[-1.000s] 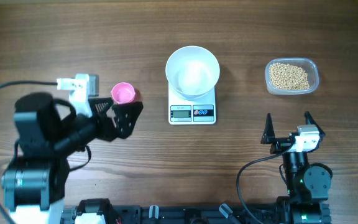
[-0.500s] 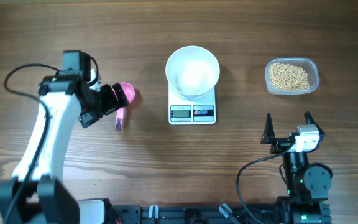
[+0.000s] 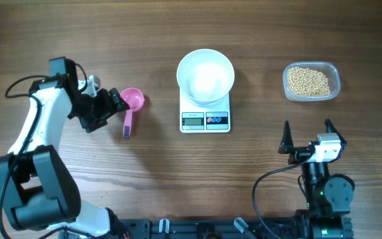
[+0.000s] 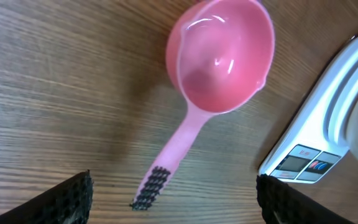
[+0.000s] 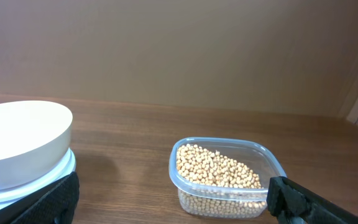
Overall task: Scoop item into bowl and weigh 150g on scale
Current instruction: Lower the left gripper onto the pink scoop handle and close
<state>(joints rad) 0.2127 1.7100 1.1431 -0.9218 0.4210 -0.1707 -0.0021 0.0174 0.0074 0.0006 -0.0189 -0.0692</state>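
Observation:
A pink scoop point(image 3: 131, 101) lies empty on the table left of the scale point(image 3: 205, 120), its dark-tipped handle point(image 4: 185, 140) pointing toward the front edge. My left gripper point(image 3: 110, 111) hangs just left of the scoop, open. In the left wrist view the handle tip lies between the wide fingers point(image 4: 55, 202) and touches neither. The white bowl point(image 3: 205, 75) stands empty on the scale. Beige beans point(image 3: 309, 81) fill a clear tub point(image 5: 222, 186) at the right. My right gripper point(image 3: 307, 135) is open near the front edge, short of the tub, holding nothing.
Black cables run beside both arm bases near the front edge. The scale's display and buttons point(image 3: 205, 120) face the front. Bare wood lies between the scale and the tub.
My left arm has pulled back to the left, off the scoop's cup, so the whole scoop now shows. The scoop, bowl and right arm have not moved.

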